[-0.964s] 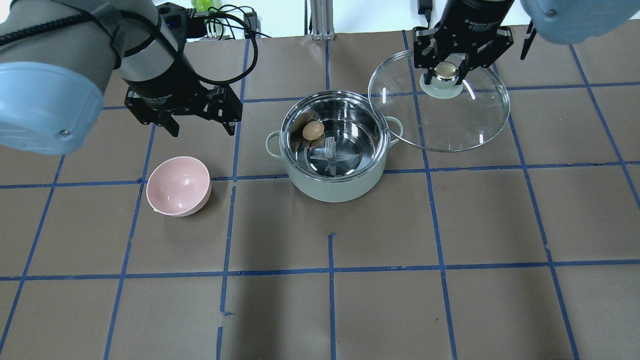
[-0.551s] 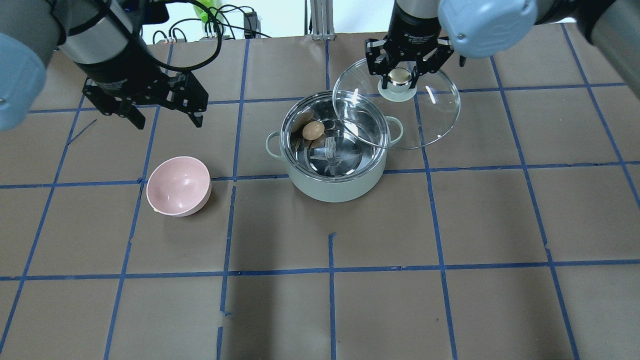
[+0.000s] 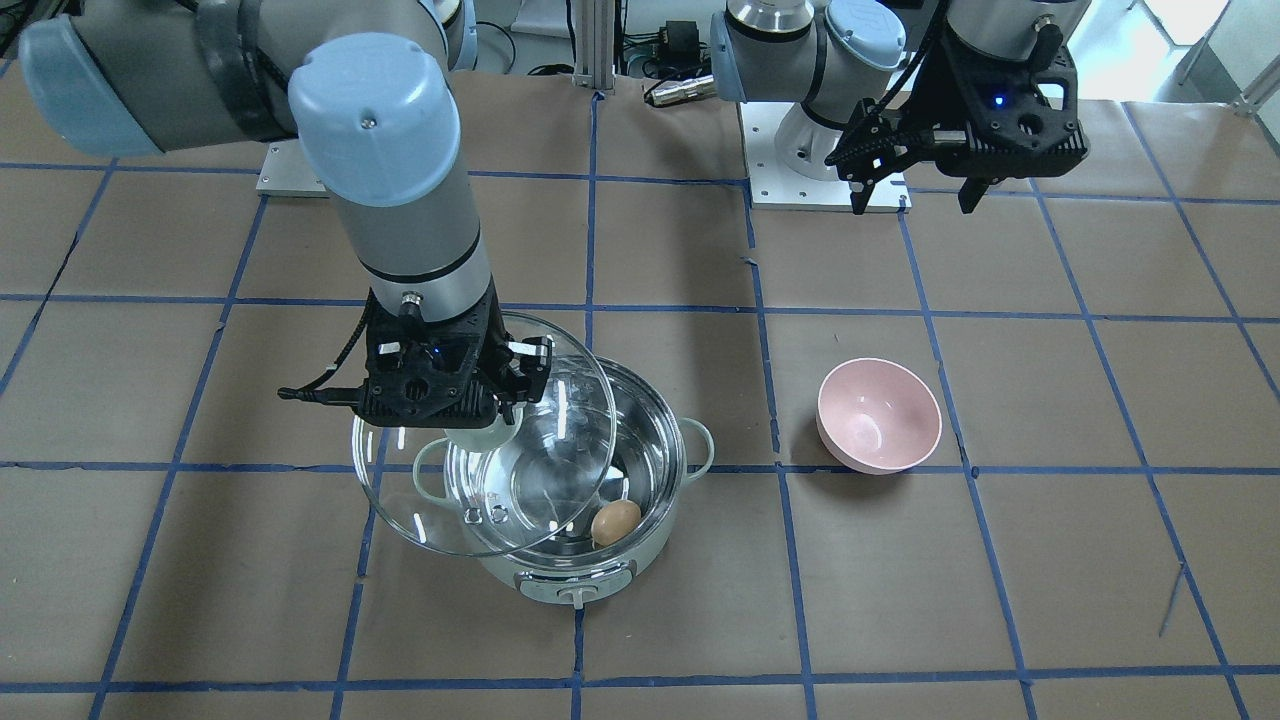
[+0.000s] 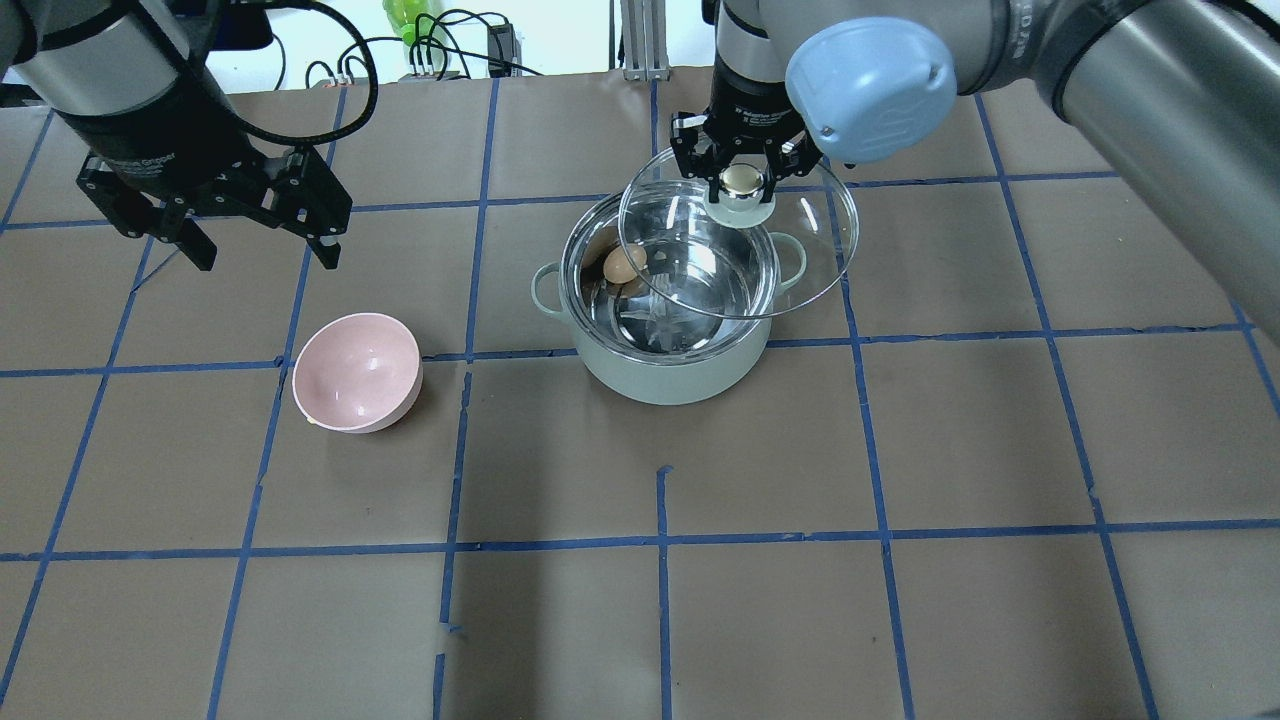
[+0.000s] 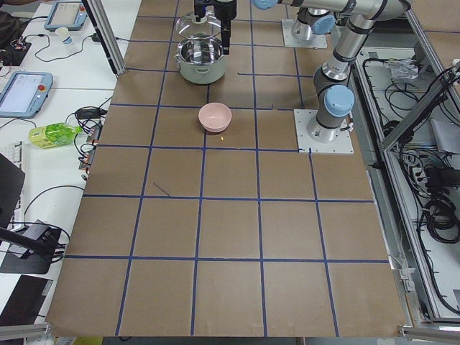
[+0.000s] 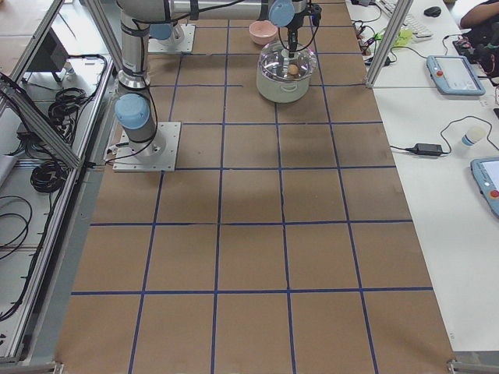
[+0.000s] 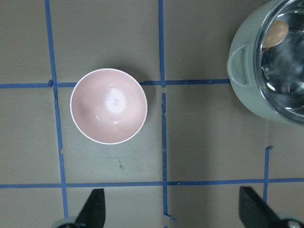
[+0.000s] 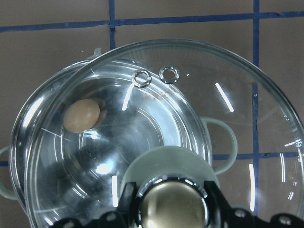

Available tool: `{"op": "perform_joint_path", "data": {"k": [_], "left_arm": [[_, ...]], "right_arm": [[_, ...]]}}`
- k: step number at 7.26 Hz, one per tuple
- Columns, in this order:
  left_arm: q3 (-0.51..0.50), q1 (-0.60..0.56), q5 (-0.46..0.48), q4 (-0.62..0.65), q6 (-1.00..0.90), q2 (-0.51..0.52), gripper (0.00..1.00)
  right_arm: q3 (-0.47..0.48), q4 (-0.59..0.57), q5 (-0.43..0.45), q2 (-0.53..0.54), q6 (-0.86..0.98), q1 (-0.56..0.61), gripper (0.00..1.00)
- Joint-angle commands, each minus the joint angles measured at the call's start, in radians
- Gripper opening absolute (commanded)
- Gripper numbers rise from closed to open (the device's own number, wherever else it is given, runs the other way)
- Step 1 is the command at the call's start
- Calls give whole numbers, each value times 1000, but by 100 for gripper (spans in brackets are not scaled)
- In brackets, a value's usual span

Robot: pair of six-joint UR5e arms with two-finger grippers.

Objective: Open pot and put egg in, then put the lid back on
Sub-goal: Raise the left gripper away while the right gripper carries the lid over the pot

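**A:** How does the lid (image 4: 775, 265) look?

**B:** It is a round pane of clear glass with a steel rim and a shiny metal knob (image 8: 172, 204) on a pale base. The right hand (image 4: 740, 182) is clamped on that knob and holds the lid in the air with the knob up. It hangs over the pot (image 4: 670, 375) but is not seated: it is offset towards the robot's right, so only part of the opening is covered. Its two vent rings (image 8: 141, 78) sit on the side away from the robot.

**A:** And the pot?

**B:** It has a mint-white body and is shiny steel inside. It stands upright on the worktop (image 4: 900, 450), with its control knob (image 3: 577, 597) facing the operators and a handle at each side.

**A:** The egg (image 4: 625, 263)?

**B:** It is brown and oval, and it lies on its side inside the pot, with its long axis about level. It rests by the wall on the robot's left.

**A:** The other hand?

**B:** The left hand (image 4: 266, 255) has its fingers wide apart and holds nothing. It is up above the worktop, with the pink bowl (image 4: 355, 372) below it.
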State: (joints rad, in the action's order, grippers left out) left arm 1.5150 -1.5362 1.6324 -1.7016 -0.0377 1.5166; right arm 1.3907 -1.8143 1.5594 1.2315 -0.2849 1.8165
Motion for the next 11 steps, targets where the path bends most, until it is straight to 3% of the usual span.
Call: {"op": "perform_joint_path", "data": {"k": [1, 3, 8, 11], "left_arm": [[5, -2, -5, 92, -8, 5, 99], [5, 11, -65, 102, -10, 5, 99], [10, 11, -65, 92, -8, -3, 100], [16, 8, -62, 91, -10, -4, 100]], "right_arm": [[14, -56, 24, -14, -74, 61, 2], [33, -56, 41, -14, -85, 87, 2], [36, -65, 44, 43, -96, 119, 2], [89, -104, 44, 29, -146, 119, 2]]}}
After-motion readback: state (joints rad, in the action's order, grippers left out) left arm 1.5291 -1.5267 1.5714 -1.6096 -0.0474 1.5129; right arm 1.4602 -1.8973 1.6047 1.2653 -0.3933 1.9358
